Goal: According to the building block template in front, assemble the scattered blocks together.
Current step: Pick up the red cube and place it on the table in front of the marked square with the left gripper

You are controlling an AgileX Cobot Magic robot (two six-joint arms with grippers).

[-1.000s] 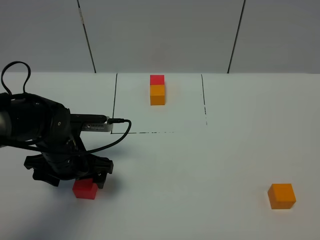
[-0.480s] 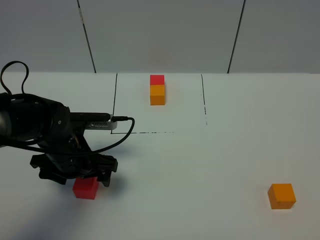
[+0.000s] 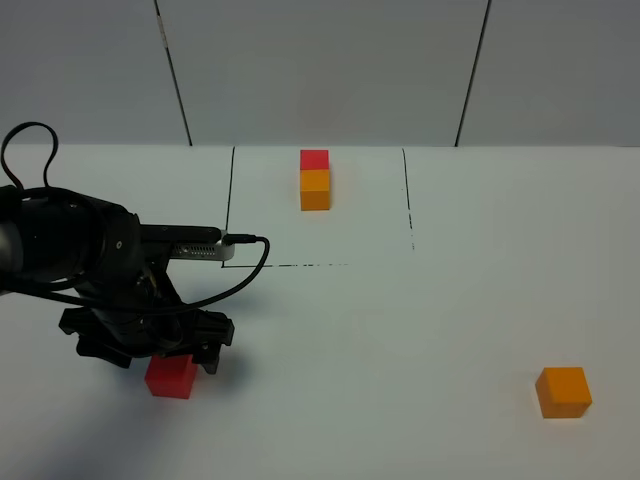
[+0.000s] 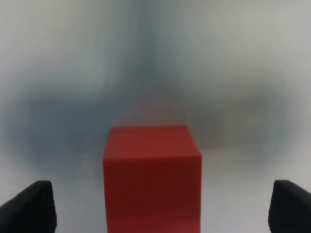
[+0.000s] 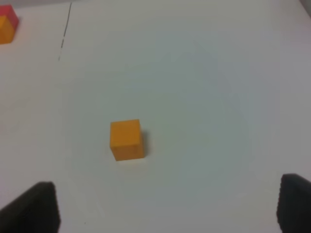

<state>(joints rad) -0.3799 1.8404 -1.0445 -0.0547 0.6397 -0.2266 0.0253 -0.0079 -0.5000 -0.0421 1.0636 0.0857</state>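
Note:
The template, a small red cube (image 3: 314,159) joined to a small orange cube (image 3: 315,189), sits at the back inside a thin black-line square (image 3: 230,205); it also shows in the right wrist view (image 5: 6,24). The scattered red cube (image 3: 170,380) lies front left. My left gripper (image 3: 172,358) hangs low over it, open, with the red cube (image 4: 152,179) between the fingers (image 4: 31,208), apart from both. The scattered orange cube (image 3: 563,391) lies front right. My right gripper (image 5: 164,208) is open and empty, some way short of the orange cube (image 5: 127,140).
The white table (image 3: 400,340) is backed by a grey panelled wall (image 3: 320,70). The left arm's black cable (image 3: 235,275) loops over the table near the square's front left corner. The right arm is out of the exterior high view.
My left arm has shifted slightly to the right over the red cube, then held still. The cubes have not moved.

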